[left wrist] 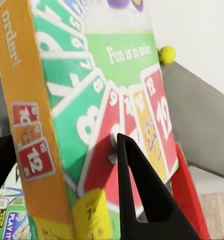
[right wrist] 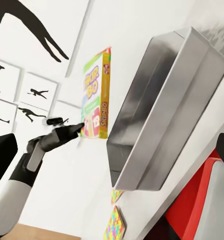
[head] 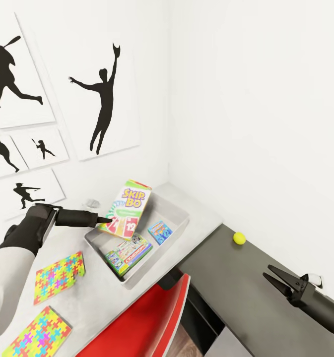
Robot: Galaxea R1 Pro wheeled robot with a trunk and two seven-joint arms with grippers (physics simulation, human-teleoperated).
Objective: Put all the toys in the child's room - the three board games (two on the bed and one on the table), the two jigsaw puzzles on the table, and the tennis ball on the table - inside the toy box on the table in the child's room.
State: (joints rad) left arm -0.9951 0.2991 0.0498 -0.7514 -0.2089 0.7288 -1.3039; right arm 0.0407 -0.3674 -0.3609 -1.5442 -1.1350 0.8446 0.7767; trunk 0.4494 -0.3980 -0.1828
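Note:
My left gripper [head: 105, 219] is shut on the lower edge of the Skip-Bo board game [head: 128, 207], holding it tilted over the grey toy box [head: 172, 210]. Up close, the left wrist view has the Skip-Bo board game [left wrist: 107, 100] clamped between the fingers [left wrist: 136, 185]. Two other board games lie in the box, a green one [head: 128, 254] and a small blue one [head: 160, 232]. Two jigsaw puzzles [head: 59, 275] [head: 37, 334] lie on the light table. The tennis ball [head: 239, 238] rests on the dark table. My right gripper [head: 267, 272] hangs open above that table, holding nothing.
A red chair [head: 147, 317] stands tucked under the tables in front of the toy box. The white wall with silhouette posters [head: 100, 94] rises close behind the light table. The dark table [head: 236, 287] runs along the right-hand wall.

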